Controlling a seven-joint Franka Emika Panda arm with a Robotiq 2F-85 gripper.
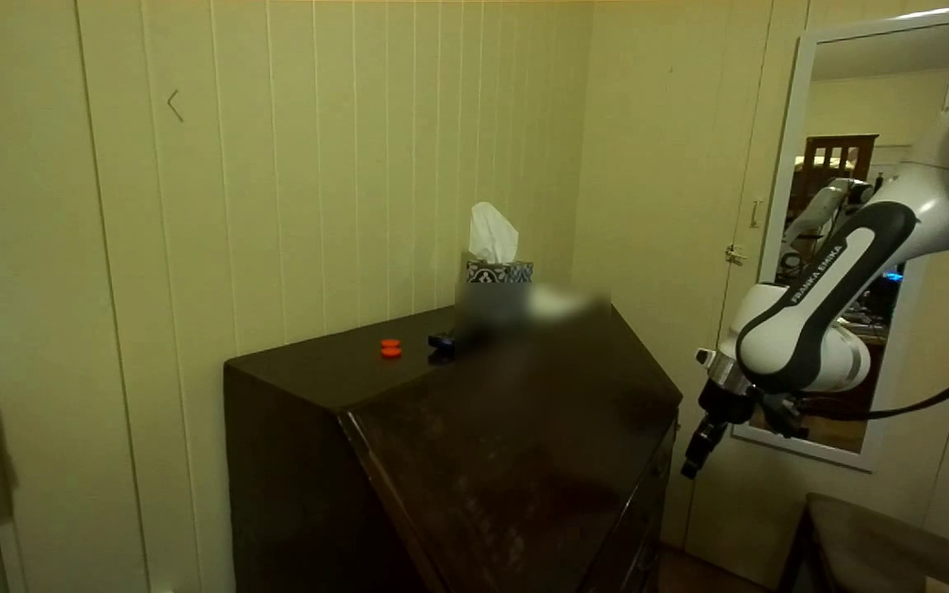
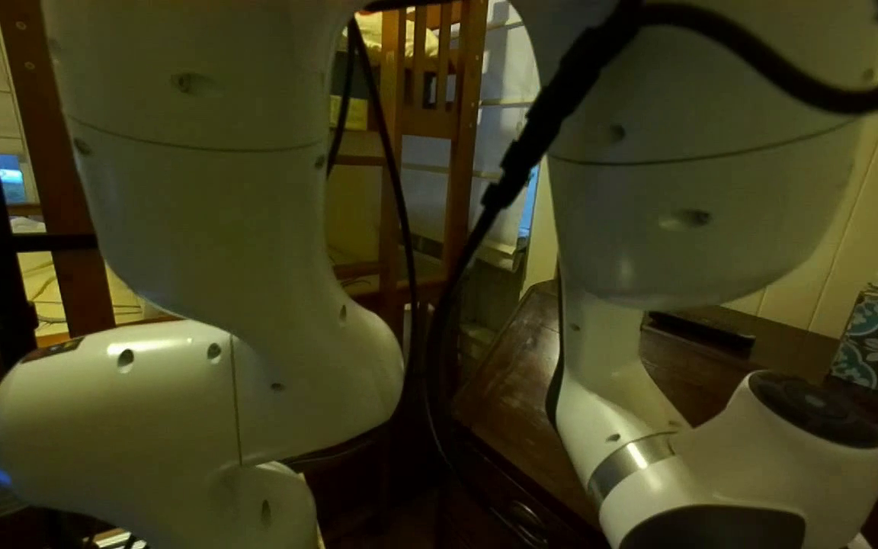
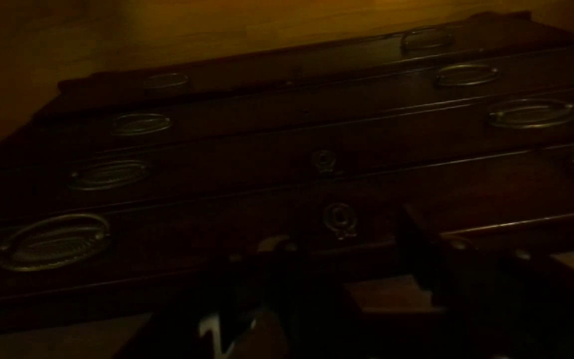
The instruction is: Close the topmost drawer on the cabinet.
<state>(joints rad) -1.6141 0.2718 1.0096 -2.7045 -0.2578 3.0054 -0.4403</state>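
The dark brown wooden cabinet (image 1: 516, 478) has a slanted front and a flat top in an exterior view; part of it shows in an exterior view (image 2: 515, 381). In the dark wrist view, several drawers with oval metal pulls show, with the floor at the picture's top. The topmost drawer (image 3: 207, 234) is the nearest row, with a metal keyhole plate. A lighter brown surface lies behind its edge; how far it stands out is hard to tell. No orange-red piece shows on it. My gripper (image 3: 347, 229) is open, fingers either side of the keyhole plate; contact is unclear. It hangs right of the cabinet in an exterior view (image 1: 695, 461).
On the cabinet top are a tissue box (image 1: 501, 273), orange-red discs (image 1: 390, 349) and a small dark object (image 1: 441, 340). A mirror (image 1: 804, 123) hangs behind the arm. A dark seat (image 1: 878, 543) stands at the lower right.
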